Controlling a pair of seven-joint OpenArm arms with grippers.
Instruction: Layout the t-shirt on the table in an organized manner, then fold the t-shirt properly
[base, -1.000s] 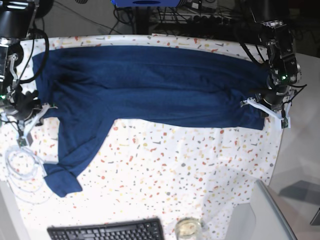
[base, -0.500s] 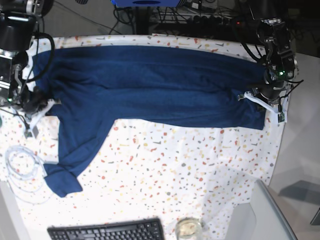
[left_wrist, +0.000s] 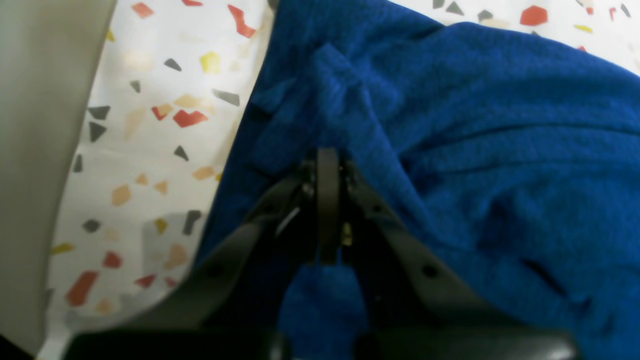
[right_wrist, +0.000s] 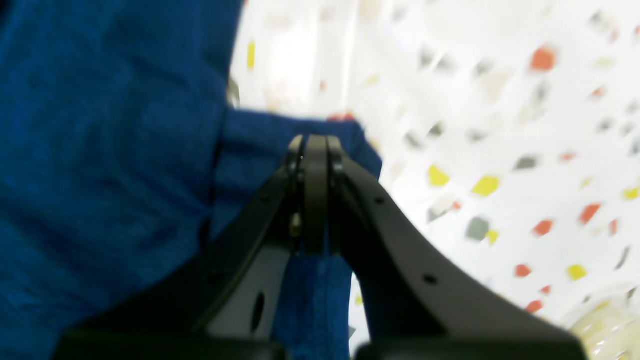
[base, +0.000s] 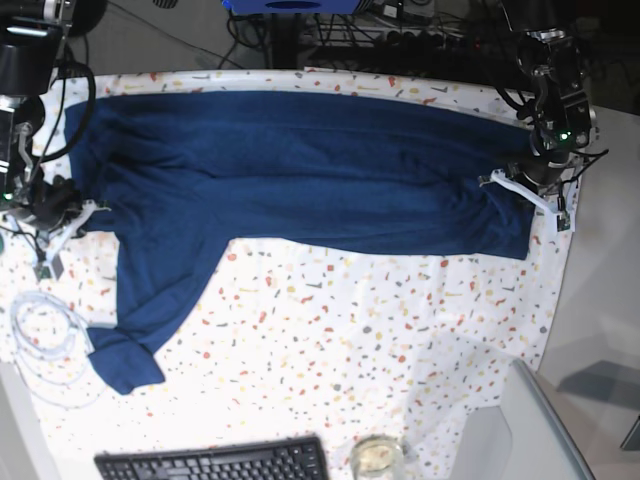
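T-shirt stretched across the far side of the counter, held at neither end.

The navy t-shirt (base: 300, 180) lies spread along the far edge of the speckled counter (base: 380, 340), one sleeve trailing toward the near left. The left end effector (left_wrist: 327, 160) is closed and empty above a bunched fold of the fabric at the hem end; the right end effector (right_wrist: 315, 150) is closed and empty above a cloth edge at the opposite end. The material looks soft, light and limp: it lies wrinkled on the counter and will likely sag between holds. Best taken at seams, hems or corners, with both ends kept taut to avoid bunching.
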